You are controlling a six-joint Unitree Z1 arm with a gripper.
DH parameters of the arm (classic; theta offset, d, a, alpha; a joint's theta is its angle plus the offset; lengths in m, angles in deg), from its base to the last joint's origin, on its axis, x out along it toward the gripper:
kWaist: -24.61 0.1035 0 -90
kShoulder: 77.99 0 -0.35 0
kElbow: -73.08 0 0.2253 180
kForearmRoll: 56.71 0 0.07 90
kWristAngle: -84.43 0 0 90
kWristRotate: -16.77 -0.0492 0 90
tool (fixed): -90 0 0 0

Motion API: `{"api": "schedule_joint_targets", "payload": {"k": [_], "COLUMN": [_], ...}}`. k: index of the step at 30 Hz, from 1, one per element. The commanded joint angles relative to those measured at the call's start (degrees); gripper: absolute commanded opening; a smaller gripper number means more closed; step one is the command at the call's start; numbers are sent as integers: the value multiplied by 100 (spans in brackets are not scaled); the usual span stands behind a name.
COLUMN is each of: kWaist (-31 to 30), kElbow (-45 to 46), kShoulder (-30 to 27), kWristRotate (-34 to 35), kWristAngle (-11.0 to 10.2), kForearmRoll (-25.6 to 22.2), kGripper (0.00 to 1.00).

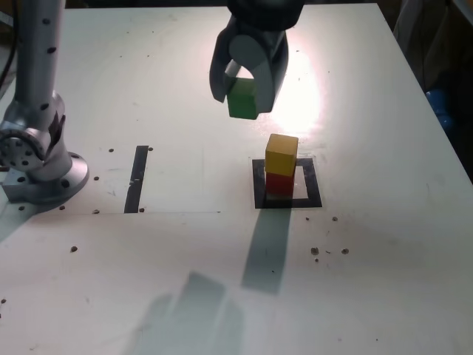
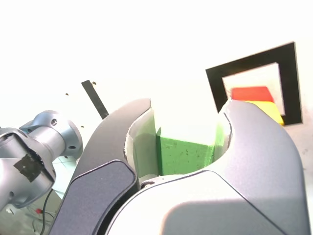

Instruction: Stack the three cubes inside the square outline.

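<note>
Gripper pinching green cube on opposite flat faces — judged light, rigid, matte; a sound hold.

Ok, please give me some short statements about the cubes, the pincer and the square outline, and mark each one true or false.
1. The pincer holds the green cube above the table. True.
2. The red cube sits on top of the yellow cube. False: the yellow one rests on the red one.
3. The two stacked cubes stand inside the square outline. True.
4. The green cube already rests on the stack. False: it hangs in the air, off to the exterior view's left of the stack and higher.
5. The narrow black strip lies to the exterior view's right of the square outline. False: it lies to the left.
</note>
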Motion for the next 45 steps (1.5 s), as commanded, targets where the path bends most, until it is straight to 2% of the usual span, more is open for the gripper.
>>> {"api": "schedule_joint_targets", "payload": {"k": [1,14,31,33,39,41,45], "kWaist": [-75,-395,-425,-426,-426,-425,-424], "kElbow": [-105,-624,-865,-871,-862,-859,-844], "kShoulder": [93,463,782,803,829,832,833], "kWristRotate": [13,17,-57,-73,-136,-141,-141], "kWristAngle": [27,124,143,143,140,137,135], "kForearmRoll": [-72,-114,-114,-107,-88,-88,-89], "kGripper": [29,29,29,36,93,99,99]}}
